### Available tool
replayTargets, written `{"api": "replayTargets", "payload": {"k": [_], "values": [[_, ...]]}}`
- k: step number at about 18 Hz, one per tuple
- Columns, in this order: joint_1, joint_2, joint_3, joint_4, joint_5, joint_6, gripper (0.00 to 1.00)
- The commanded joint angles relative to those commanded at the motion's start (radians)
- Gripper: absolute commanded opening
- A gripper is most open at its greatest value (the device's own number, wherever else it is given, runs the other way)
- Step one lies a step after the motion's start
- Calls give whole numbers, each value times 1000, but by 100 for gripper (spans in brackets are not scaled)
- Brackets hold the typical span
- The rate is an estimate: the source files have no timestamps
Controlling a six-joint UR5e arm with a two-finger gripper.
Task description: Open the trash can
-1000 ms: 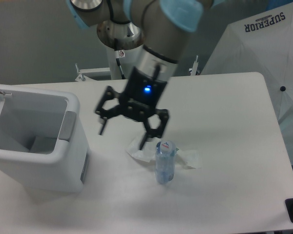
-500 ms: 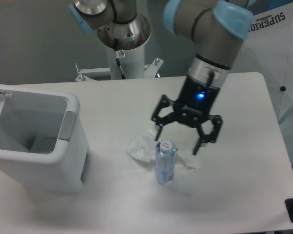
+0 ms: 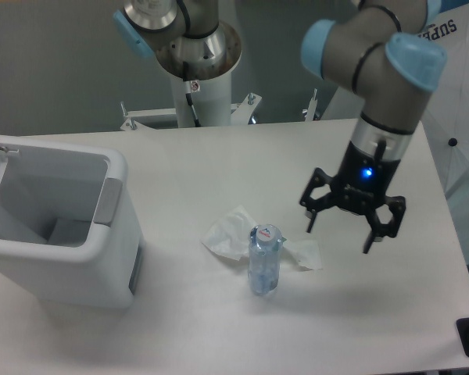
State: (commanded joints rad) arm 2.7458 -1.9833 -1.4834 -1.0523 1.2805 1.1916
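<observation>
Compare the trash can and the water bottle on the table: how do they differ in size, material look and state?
The trash can is by far the bigger; the water bottle is small and slim. The trash can is opaque white and boxy; the bottle is clear and round. The trash can stands open; the bottle is capped. Both stand upright on the white table.

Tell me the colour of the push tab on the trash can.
Grey, on the white trash can; its push tab shows clearly in the fixed camera view.

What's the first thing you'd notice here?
Probably the big white trash can at the table's left edge, its lid already up so you see inside. Then the robot's black pincer, open and empty, hanging over the table's right side. Between them a small water bottle stands in front of crumpled tissue.
</observation>
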Motion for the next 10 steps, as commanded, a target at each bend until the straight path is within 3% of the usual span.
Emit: {"api": "replayTargets", "payload": {"k": [3, 10], "values": [[-2, -22, 8, 2, 71, 66, 100], [-5, -34, 8, 0, 105, 74, 100]]}}
